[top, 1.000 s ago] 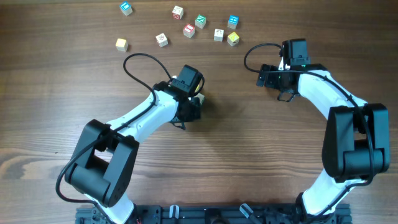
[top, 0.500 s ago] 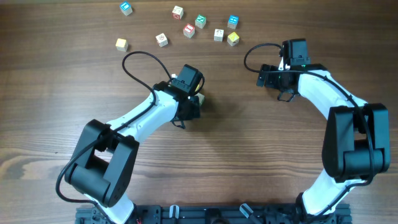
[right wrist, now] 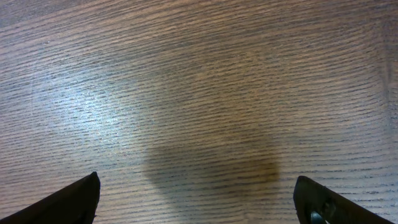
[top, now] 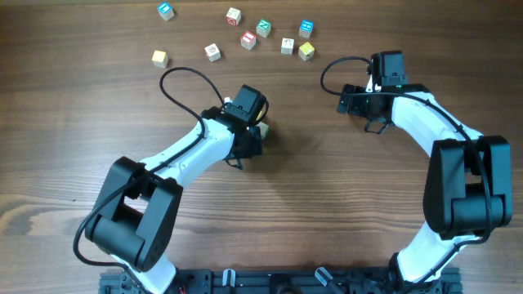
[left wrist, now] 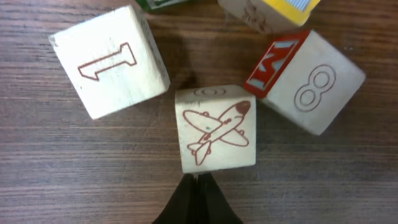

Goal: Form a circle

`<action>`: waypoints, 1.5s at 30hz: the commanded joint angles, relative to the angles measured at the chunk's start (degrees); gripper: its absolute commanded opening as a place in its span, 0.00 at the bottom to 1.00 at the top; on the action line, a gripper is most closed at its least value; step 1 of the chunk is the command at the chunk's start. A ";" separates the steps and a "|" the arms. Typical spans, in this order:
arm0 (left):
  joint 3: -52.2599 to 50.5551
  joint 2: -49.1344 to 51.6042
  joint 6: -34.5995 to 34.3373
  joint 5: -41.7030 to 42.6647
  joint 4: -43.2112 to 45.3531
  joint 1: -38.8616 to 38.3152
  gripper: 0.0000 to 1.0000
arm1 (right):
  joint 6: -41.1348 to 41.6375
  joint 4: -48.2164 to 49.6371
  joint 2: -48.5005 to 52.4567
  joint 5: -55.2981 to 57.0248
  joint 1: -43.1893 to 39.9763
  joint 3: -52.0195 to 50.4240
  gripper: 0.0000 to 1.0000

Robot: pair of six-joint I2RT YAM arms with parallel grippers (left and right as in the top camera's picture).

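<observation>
In the left wrist view the circle shows as tightly grouped white wooden cubes: a red "1" cube (left wrist: pixel 109 59), a red airplane cube (left wrist: pixel 216 127), an "8" cube (left wrist: pixel 311 78) and a yellow-topped cube (left wrist: pixel 273 7) at the top edge. My left gripper (left wrist: pixel 198 180) is shut, and its tips touch the near side of the airplane cube. From overhead, the left gripper (top: pixel 248 135) hides the group; only a pale cube (top: pixel 263 128) peeks out. My right gripper (top: pixel 359 102) stands open over bare wood, with nothing between its fingers (right wrist: pixel 81 199).
Several loose cubes lie spread along the far side of the table, among them a blue-marked one (top: pixel 166 11), a green one (top: pixel 263 27), a red one (top: pixel 248 39) and a yellow one (top: pixel 306 51). A black cable (top: pixel 184 77) loops beside the left arm.
</observation>
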 commanded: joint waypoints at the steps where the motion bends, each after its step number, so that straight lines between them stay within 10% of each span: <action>1: 4.33 -4.20 -0.72 2.40 -5.60 1.46 0.04 | -0.74 0.15 -1.79 1.11 0.17 1.03 1.00; 6: 9.44 -14.32 -0.70 2.32 -4.90 6.84 0.17 | -0.74 0.15 -1.79 1.11 0.17 1.03 1.00; 9: 9.44 -16.31 -0.63 0.98 -4.09 10.86 1.00 | -0.74 0.15 -1.79 1.11 0.17 1.03 1.00; 45: 9.42 -19.12 3.37 0.26 -5.95 13.46 1.00 | -0.74 0.15 -1.79 1.11 0.17 1.03 1.00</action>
